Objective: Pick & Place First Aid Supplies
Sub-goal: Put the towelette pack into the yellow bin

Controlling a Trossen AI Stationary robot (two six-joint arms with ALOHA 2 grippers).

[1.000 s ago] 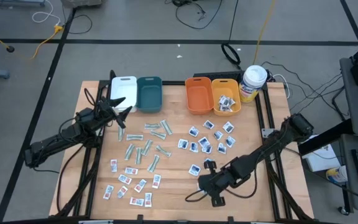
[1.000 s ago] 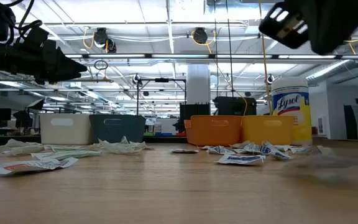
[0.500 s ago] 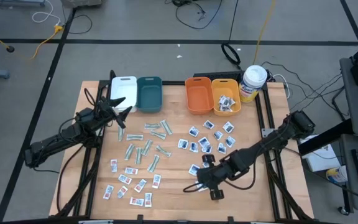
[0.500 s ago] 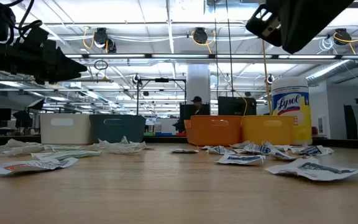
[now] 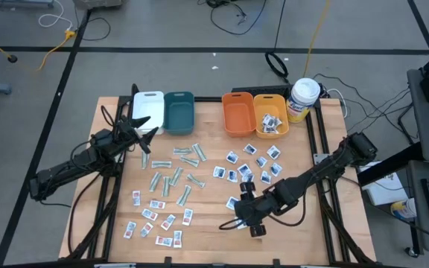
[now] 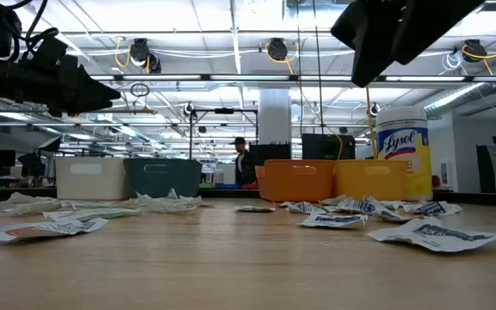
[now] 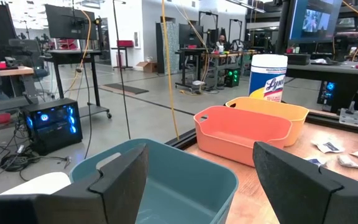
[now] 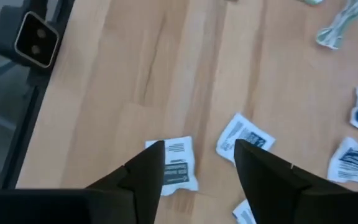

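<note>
The first aid supplies lie loose on the wooden table: white packets with blue print [image 5: 253, 165], small ones with red print [image 5: 155, 217] and pale-green strips [image 5: 173, 176]. More blue-print packets fill the yellow bin [image 5: 270, 119]. My right gripper [image 8: 201, 152] hangs open above the table's near part, tilted down. One white packet with dark print [image 8: 178, 163] lies flat under it and another [image 8: 244, 135] lies just beyond. My left gripper [image 7: 201, 155] waits open and level, facing the teal bin [image 7: 166, 180].
At the far edge stand a white bin [image 5: 147, 104], the teal bin [image 5: 179, 112], an orange bin [image 5: 237, 115] and a white canister [image 5: 304, 98]. A small camera [image 8: 37, 38] sits at the near edge. Bare wood lies between the packet groups. A person stands far behind.
A white packet with dark print, blurred in the air at the near right a second ago, now lies still on the table under my right gripper. In the low view the right arm has shifted slightly toward the table's left.
</note>
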